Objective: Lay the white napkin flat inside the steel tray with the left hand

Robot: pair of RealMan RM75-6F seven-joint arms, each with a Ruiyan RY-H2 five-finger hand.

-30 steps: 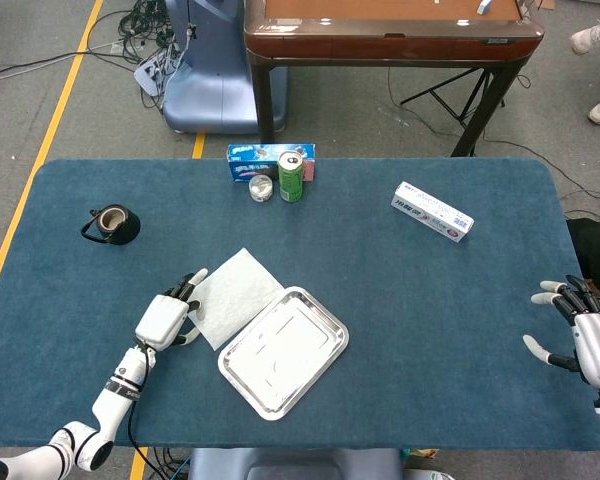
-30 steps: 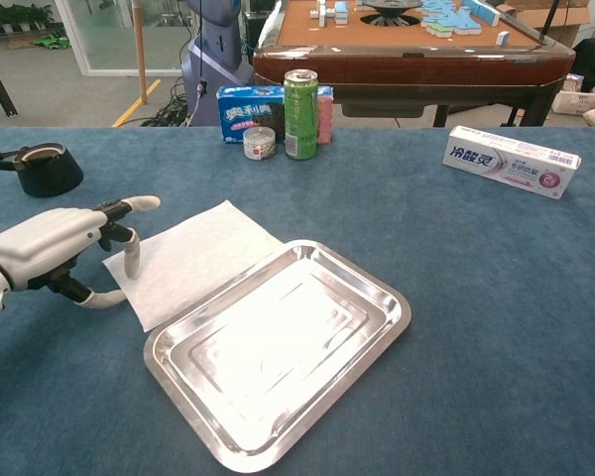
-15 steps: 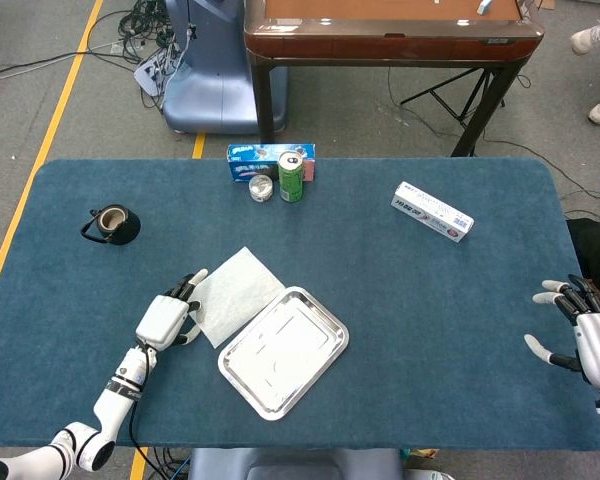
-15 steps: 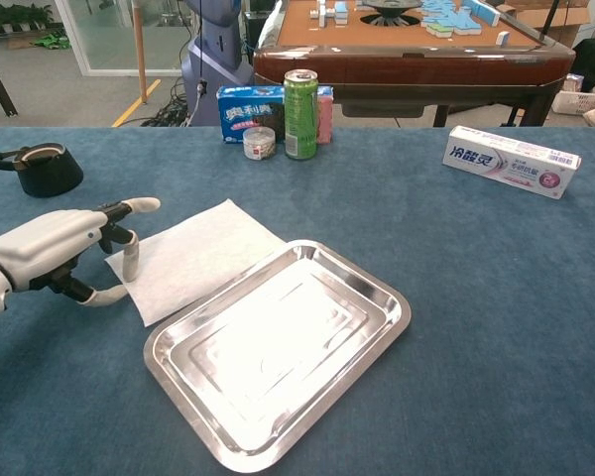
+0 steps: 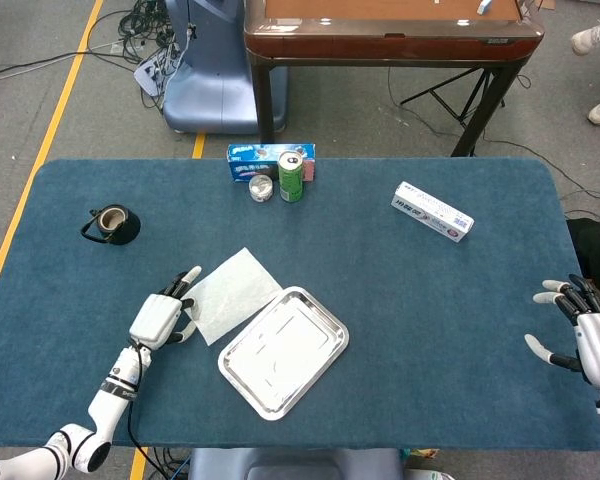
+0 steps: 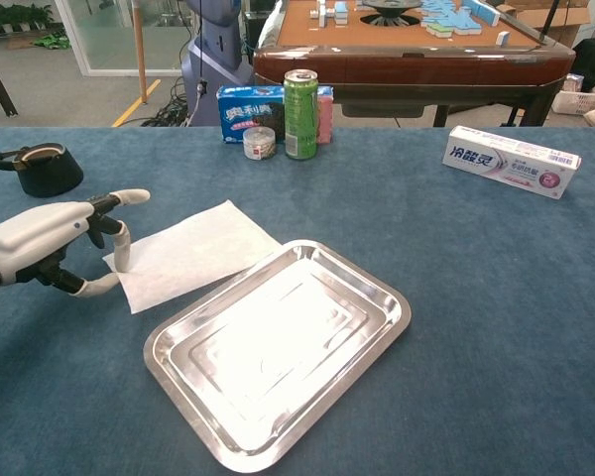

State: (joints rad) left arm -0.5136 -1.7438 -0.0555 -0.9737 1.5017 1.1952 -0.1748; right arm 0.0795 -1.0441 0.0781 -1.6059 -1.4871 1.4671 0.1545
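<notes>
where the blue desk (image 6: 496,297) came closest to the robot, the steel tray (image 6: 278,349) lay flat and bare, turned at an angle, its far left rim just beside the white napkin (image 6: 186,254). the napkin lay spread on the desk outside the tray, one edge running along that rim; whether the two touched could not be told. the left hand (image 6: 50,245) sat at the napkin's left corner, palm down, one finger stretched forward and the others curled downward, with fingertips (image 6: 121,260) on or right at the napkin's edge. in the head view the same left hand (image 5: 161,317) appeared at the napkin's (image 5: 230,294) left side, with the tray (image 5: 283,352) to the right of both. whether it truly pinched the napkin could not be told.

well apart, at the desk's right edge, the right hand (image 5: 583,335) hovered with its fingers spread and nothing in them.

farther back on the left sat a black cup (image 6: 42,168) with a side handle. toward the far right lay a white toothpaste box (image 6: 512,161). at the far edge stood a green can (image 6: 300,114), a small jar (image 6: 259,143) just beside it, and a blue biscuit box (image 6: 250,104) behind both. beyond the desk stood a brown mahjong table (image 6: 397,40).
</notes>
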